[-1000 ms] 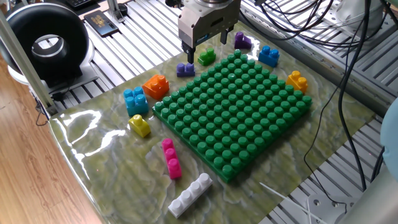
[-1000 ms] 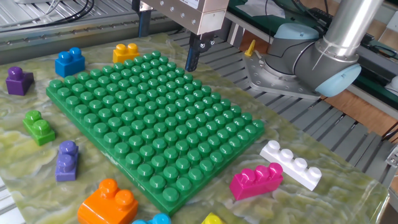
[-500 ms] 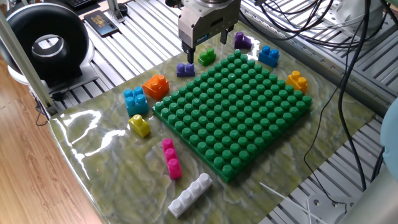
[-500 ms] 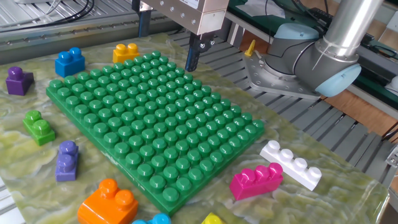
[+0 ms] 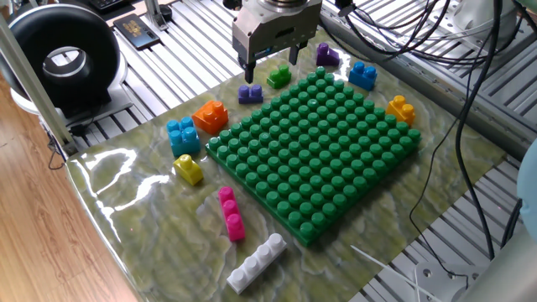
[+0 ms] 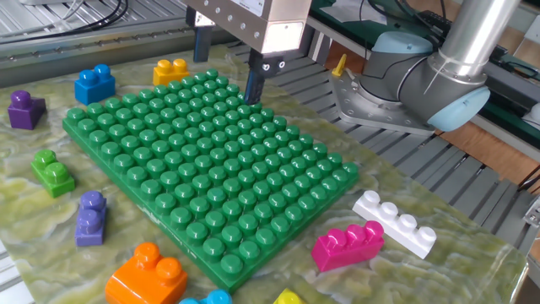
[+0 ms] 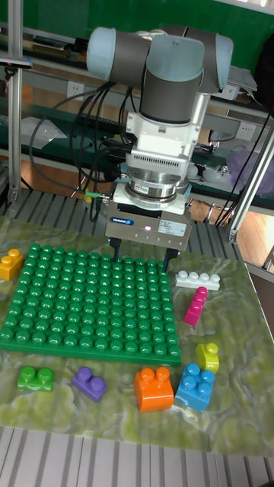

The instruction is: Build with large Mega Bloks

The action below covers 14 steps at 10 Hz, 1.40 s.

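Observation:
My gripper (image 5: 271, 64) (image 6: 226, 66) (image 7: 141, 256) hangs open and empty high above the middle of the green baseplate (image 5: 315, 151) (image 6: 202, 160) (image 7: 91, 297). Just beyond one edge lie a purple brick (image 5: 250, 93) and a green brick (image 5: 279, 77), far below the fingers and off to one side. Loose Mega Bloks ring the plate: orange (image 5: 211, 116), light blue (image 5: 183, 136), yellow (image 5: 189, 169), pink (image 5: 232, 213), the long white one (image 5: 256, 263), blue (image 5: 362, 75), dark purple (image 5: 327, 55) and yellow-orange (image 5: 401, 108). No brick stands on the plate.
A black ring-shaped device (image 5: 59, 54) sits off the mat at the left. Cables (image 5: 453, 92) trail across the slatted table on the right. The arm's base (image 6: 405, 76) stands behind the plate in the other fixed view.
The gripper has shifted a little sideways above the plate, still open and empty. No brick has moved.

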### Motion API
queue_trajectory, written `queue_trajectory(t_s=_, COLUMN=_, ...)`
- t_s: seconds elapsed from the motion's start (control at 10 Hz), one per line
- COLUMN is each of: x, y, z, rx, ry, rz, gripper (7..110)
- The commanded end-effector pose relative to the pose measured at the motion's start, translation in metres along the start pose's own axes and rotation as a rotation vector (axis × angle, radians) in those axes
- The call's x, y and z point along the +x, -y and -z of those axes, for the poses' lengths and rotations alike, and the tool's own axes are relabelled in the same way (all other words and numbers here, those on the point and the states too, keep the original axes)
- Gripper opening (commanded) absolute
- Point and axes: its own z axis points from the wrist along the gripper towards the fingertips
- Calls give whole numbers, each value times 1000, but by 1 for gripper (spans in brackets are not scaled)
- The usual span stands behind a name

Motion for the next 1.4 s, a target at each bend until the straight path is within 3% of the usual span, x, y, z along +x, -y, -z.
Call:
queue_trajectory(t_s=0.0, x=-1, y=-6, z=-1, rx=-19, ry=7, rz=-18, gripper=7)
queue_trajectory(t_s=0.6, x=-2, y=-3, z=-6, rx=7, ry=13, rz=3, gripper=7)
queue_trajectory(t_s=0.9, x=0, y=-5, z=-7, rx=-10, ry=2, rz=18, gripper=7)
queue_trajectory(t_s=1.1, x=3, y=15, z=-5, rx=80, ry=-12, rz=64, gripper=7)
queue_trajectory(t_s=1.3, x=1, y=10, z=-9, rx=56, ry=-3, rz=54, gripper=7)
